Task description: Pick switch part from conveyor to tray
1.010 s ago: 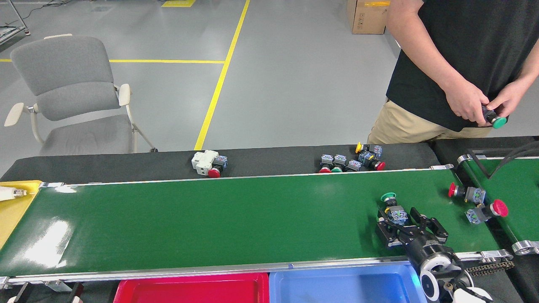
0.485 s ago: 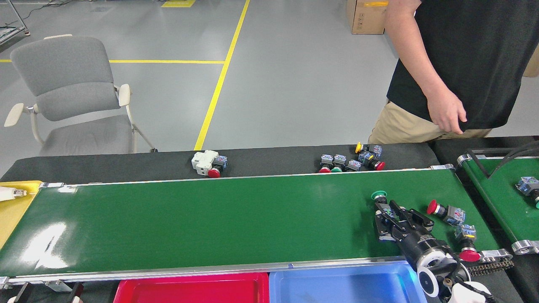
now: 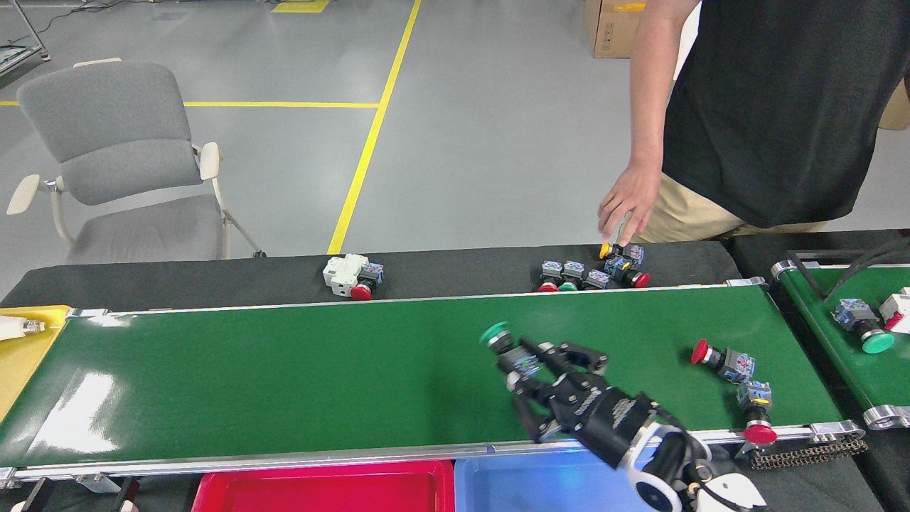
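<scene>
Gripper [image 3: 530, 370], my right one, has closed around the green-capped switch part [image 3: 506, 346]: light, rigid, best held at its body.

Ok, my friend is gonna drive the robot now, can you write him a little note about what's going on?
Right gripper: shut on the green-capped switch part, over the conveyor.
Left gripper: open, just in view.
Two red-capped switch parts lie at the belt's right end.
A person's hand reaches toward the spare parts behind the belt.
Done: green part grasped.
Left: put it in a tray, red tray or blue tray, then fetch the red ones.
</scene>
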Motion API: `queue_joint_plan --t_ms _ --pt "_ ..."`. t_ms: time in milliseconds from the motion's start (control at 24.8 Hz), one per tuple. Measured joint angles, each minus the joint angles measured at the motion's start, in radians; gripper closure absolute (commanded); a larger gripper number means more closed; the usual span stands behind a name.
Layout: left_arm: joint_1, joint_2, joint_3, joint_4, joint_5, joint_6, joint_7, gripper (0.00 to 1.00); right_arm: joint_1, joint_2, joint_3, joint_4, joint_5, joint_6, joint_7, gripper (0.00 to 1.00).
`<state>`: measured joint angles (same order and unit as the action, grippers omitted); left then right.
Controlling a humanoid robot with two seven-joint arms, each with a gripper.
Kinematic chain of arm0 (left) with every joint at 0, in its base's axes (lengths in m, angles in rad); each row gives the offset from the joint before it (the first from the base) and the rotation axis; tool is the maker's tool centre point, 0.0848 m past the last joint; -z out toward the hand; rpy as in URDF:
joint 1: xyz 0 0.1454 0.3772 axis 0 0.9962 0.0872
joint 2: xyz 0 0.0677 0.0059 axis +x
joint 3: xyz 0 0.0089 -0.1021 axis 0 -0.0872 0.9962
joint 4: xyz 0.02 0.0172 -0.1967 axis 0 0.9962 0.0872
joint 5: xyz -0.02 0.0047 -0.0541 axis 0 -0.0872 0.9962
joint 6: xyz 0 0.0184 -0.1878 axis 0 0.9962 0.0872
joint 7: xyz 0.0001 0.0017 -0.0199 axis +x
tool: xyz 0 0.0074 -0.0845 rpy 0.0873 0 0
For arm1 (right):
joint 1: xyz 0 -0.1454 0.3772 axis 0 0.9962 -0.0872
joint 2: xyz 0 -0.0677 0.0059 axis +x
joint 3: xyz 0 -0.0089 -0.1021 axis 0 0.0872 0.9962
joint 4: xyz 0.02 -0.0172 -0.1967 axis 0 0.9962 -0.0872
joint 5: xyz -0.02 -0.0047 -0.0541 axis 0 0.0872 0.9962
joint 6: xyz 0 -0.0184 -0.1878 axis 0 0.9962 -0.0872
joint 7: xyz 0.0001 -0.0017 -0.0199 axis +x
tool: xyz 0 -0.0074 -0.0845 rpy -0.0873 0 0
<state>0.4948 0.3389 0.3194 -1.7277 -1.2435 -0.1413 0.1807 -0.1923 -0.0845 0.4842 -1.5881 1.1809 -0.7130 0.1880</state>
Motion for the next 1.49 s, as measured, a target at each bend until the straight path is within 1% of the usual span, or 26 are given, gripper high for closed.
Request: queue_joint_plan --t_ms 40,121,162,283,363,444,565,646,687,767,808,889,969,1050,1131,1252,1494 --pt "0.0 0.0 -0.001 0.0 0.0 0.005 0.0 0.0 0.005 0.004 0.034 0.002 0.016 -0.023 0.0 0.17" --pt "0.0 0.0 -0.002 0.0 0.0 0.014 0.0 0.0 0.023 0.025 0.07 0.023 0.031 -0.041 0.0 0.09" --pt "0.0 0.0 -0.002 0.0 0.0 0.015 0.0 0.0 0.036 0.038 0.074 0.035 0.032 -0.043 0.0 0.03" --pt "0.0 0.0 -0.002 0.0 0.0 0.021 0.0 0.0 0.058 0.049 0.071 0.048 0.03 -0.048 -0.01 0.02" --pt "0.0 0.0 -0.002 0.0 0.0 0.012 -0.001 0.0 0.07 0.049 0.063 0.047 0.03 -0.053 -0.034 0.06" --pt "0.003 0.0 0.001 -0.002 0.0 -0.002 -0.008 0.0 0.109 0.05 0.024 0.026 0.03 -0.037 -0.083 0.07" --pt "0.006 0.0 0.003 -0.005 0.001 -0.008 -0.021 0.0 0.205 0.05 -0.168 -0.029 0.03 0.038 -0.138 0.13" --pt "0.01 0.0 0.003 -0.006 0.001 -0.011 -0.028 0.0 0.28 0.05 -0.308 -0.07 0.032 0.112 -0.154 0.13" --pt "0.011 0.0 0.004 -0.006 0.001 -0.011 -0.03 0.0 0.316 0.05 -0.368 -0.091 0.034 0.172 -0.158 0.12" --pt "0.013 0.0 0.004 -0.006 0.001 -0.014 -0.032 0.0 0.368 0.05 -0.441 -0.114 0.035 0.299 -0.176 0.08" --pt "0.013 0.0 0.004 -0.006 0.001 -0.015 -0.033 0.0 0.382 0.05 -0.454 -0.118 0.036 0.372 -0.192 0.04" --pt "0.018 0.0 0.004 -0.006 0.001 -0.016 -0.035 0.0 0.43 0.05 -0.46 -0.133 0.04 0.507 -0.241 0.02" --pt "0.023 0.0 0.004 -0.006 0.001 -0.017 -0.035 0.0 0.483 0.05 -0.46 -0.156 0.05 0.579 -0.267 0.02" --pt "0.026 -0.002 0.004 -0.006 0.001 -0.017 -0.035 0.0 0.516 0.052 -0.46 -0.164 0.066 0.612 -0.282 0.02" --pt "0.027 -0.004 0.004 -0.006 0.001 -0.018 -0.035 0.0 0.527 0.057 -0.461 -0.166 0.076 0.631 -0.293 0.02" --pt "0.028 -0.004 0.006 -0.006 0.001 -0.018 -0.035 0.0 0.532 0.075 -0.461 -0.167 0.08 0.653 -0.311 0.02" --pt "0.028 -0.004 0.006 -0.006 0.001 -0.018 -0.035 0.0 0.531 0.076 -0.459 -0.167 0.084 0.696 -0.317 0.02"
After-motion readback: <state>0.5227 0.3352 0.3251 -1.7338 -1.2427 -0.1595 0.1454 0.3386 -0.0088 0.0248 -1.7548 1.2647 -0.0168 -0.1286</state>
